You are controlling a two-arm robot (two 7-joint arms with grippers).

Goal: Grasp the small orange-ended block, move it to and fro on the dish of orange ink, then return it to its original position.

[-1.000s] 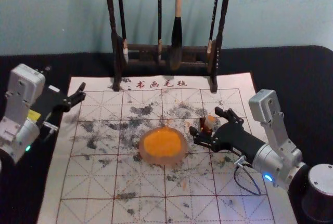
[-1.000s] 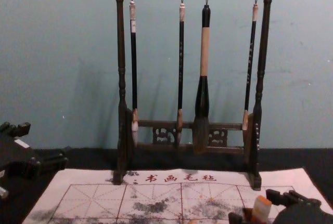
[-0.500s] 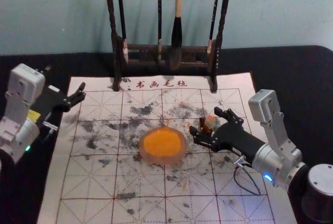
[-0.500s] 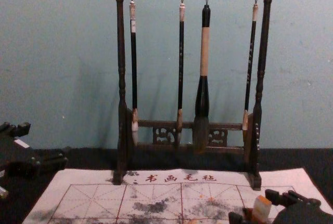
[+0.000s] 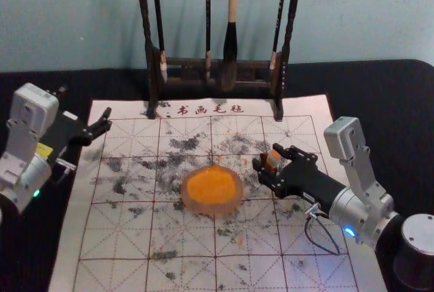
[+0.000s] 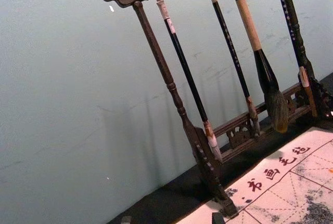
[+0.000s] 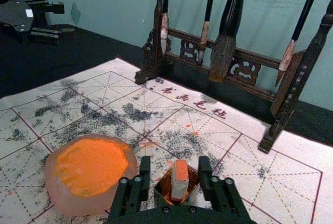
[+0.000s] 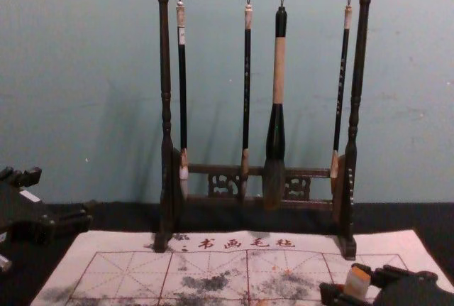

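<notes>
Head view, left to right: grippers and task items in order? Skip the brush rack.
Left gripper → dish of orange ink → orange-ended block. Right gripper overlaps the block, reaching in from the right side, so it gets no slot.

- Right of the ink dish (image 5: 211,210), my right arm (image 5: 351,206) is silver-grey metal with black sections, and a blue light (image 5: 349,232) glows on it.
- Along its angular silver bracket (image 5: 346,137) I see small dark screws; a thin dark cable (image 5: 306,230) loops beneath.
- My right gripper (image 5: 266,156), just right of the dish, is black and jointed, studded with round bolt heads.
- Left of the dish, my left arm (image 5: 27,178) pairs silver and black, with a green light (image 5: 36,193) and yellow label (image 5: 44,150).
- My left gripper (image 5: 85,102), farther back than the dish, is black, marked with a white strip (image 5: 70,115).
</notes>
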